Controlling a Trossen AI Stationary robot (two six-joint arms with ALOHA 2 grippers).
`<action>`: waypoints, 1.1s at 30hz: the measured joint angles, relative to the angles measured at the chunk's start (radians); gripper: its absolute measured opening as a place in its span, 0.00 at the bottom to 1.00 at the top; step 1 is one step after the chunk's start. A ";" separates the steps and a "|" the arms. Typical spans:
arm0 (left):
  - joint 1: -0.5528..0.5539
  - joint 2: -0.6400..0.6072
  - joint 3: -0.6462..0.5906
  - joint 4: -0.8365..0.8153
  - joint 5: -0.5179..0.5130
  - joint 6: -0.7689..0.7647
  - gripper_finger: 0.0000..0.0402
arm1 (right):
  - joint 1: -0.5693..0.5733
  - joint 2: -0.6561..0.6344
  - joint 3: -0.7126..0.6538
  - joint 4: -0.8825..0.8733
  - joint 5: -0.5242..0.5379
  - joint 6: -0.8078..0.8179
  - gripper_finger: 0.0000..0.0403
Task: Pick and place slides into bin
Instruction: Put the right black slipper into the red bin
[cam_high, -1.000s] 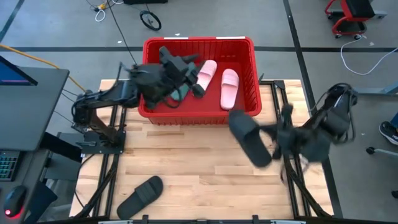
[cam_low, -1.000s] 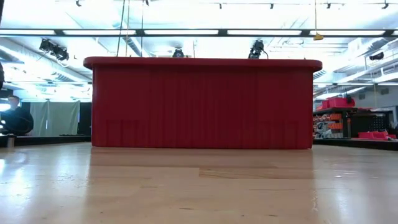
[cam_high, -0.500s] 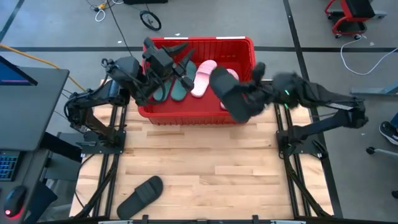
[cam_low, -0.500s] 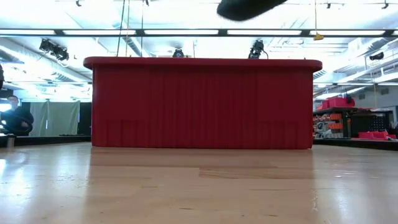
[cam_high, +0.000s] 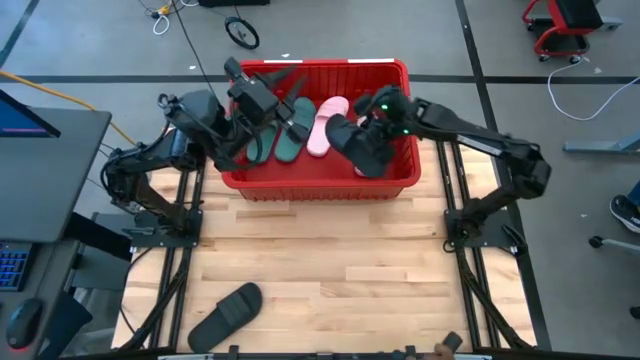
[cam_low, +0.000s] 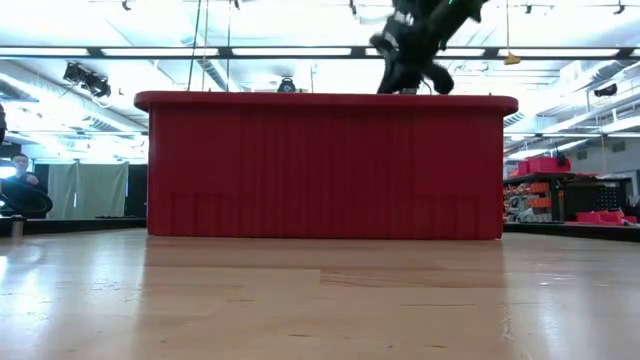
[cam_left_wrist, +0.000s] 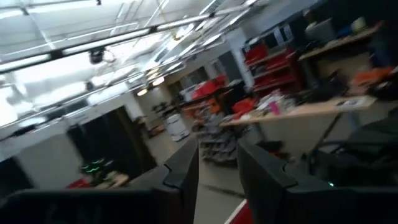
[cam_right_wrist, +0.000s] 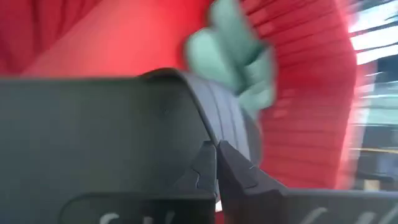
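The red bin (cam_high: 320, 66) stands at the table's far middle and fills the low view (cam_low: 320, 170). Two dark green slides (cam_high: 272, 142) and a pale pink slide (cam_high: 325, 125) lie flat on its floor. A black slide (cam_high: 355, 145) hangs over the bin's right half, with my right gripper (cam_high: 370, 126) shut on it; only the gripper shows above the rim in the low view (cam_low: 415, 45). My left gripper (cam_high: 285, 110) hovers open over the bin's left half, pointing about level, with nothing between its fingers (cam_left_wrist: 186, 171). Another black slide (cam_high: 225, 315) lies on the table near the front left. My right gripper pinches a thin ribbed black edge of the slide (cam_right_wrist: 217, 134) between its two fingers, which seems to be its strap. The fingers slant down from the bin's right side. The slide hangs below them, tilted and lifted clear, above the bin's floor.
A second pink slide (cam_high: 361, 171) peeks out from under the hanging black slide. Bare wooden table lies between the bin and the near edge. Both arm bases stand at the table's left and right sides. A person sits in the room at far left (cam_low: 20, 185).
My right gripper has swung fast from the table's right edge toward the bin and turned, carrying the black slide from over the table to over the bin's right half. My left gripper has drawn back a little toward the bin's left side, leaving both green slides in view.
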 joint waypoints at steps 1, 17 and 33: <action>0.000 -0.001 0.000 -0.003 -0.026 0.014 0.29 | -0.011 0.021 0.000 -0.025 -0.002 -0.004 0.00; 0.065 -0.014 0.000 -0.003 -0.115 0.122 0.35 | -0.063 0.207 -0.001 -0.118 0.119 -0.156 0.02; 0.141 -0.014 0.000 -0.051 -0.195 0.112 0.41 | 0.109 0.203 -0.001 -0.124 -0.091 -0.212 0.06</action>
